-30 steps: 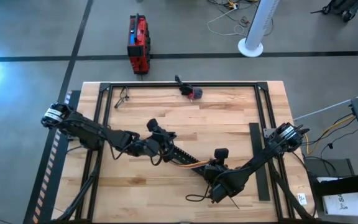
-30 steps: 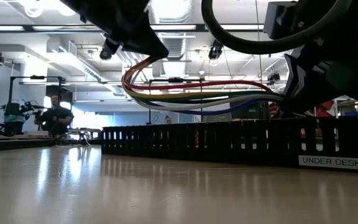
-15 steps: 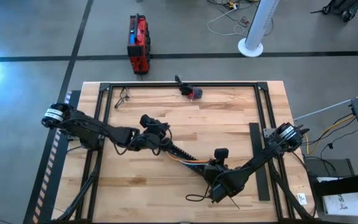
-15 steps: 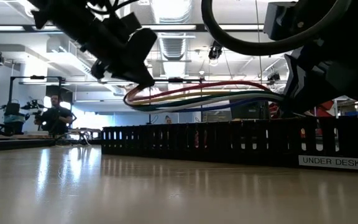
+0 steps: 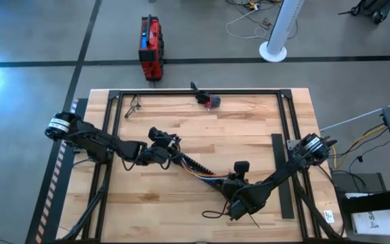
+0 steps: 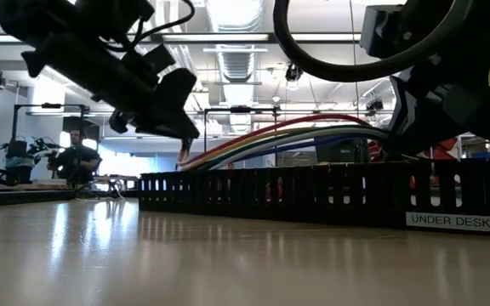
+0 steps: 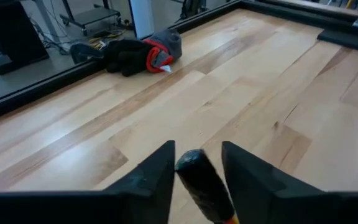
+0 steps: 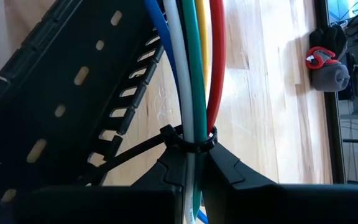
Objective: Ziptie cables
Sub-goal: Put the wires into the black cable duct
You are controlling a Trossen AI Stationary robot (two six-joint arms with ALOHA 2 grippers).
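Lowered, left hand (image 6: 181, 140) apparently loosens around cables (image 6: 287, 136); right hand (image 8: 191, 171) clamps.

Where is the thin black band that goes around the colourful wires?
Find the wooden table, then the right gripper near its front edge. The cables run between its fingers, and just ahead of them the black zip tie rings the bundle. Unlike the slotted black strip beside it, it is a thin loop.

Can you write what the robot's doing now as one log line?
left gripper: open around dark end of cables | right gripper: shut on cables | zip tie: looped round cables
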